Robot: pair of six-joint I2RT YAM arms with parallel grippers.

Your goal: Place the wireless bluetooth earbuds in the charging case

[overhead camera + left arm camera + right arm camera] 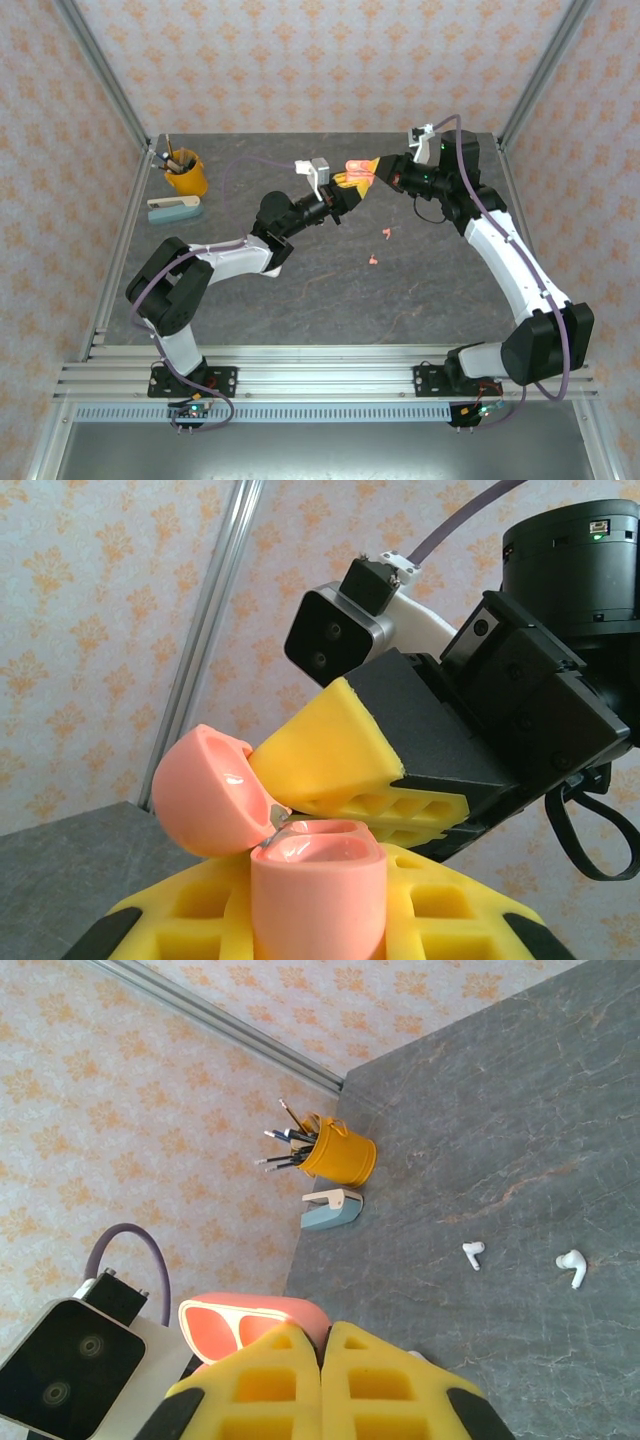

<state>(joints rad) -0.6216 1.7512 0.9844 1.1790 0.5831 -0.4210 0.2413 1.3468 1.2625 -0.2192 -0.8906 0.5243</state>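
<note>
Earbuds in salmon, two of them, are seen loose on the table, below the case and a little toward the arm bases from it. Two white earbuds are seen on the same surface, well apart from the case. None is seated yet.

The case is held clear of the table with its lid open, and no earbud can be made out inside it. It is clamped between the pads of the left gripper. The right gripper is pressed fully shut just beside the case's open lid, and nothing is seen between its fingers. Beyond the case, toward the back corner, a cup of pens and a stapler are set.

Trouble is most likely to be caused at the lid. If the shut right gripper is swung away carelessly, the lid could be knocked shut or forced past its hinge, and the case could be twisted in the left grip. Each earbud is tiny and stemmed, so one could be pinched askew or flicked across the table. It might then be brought to the case the wrong way round.
</note>
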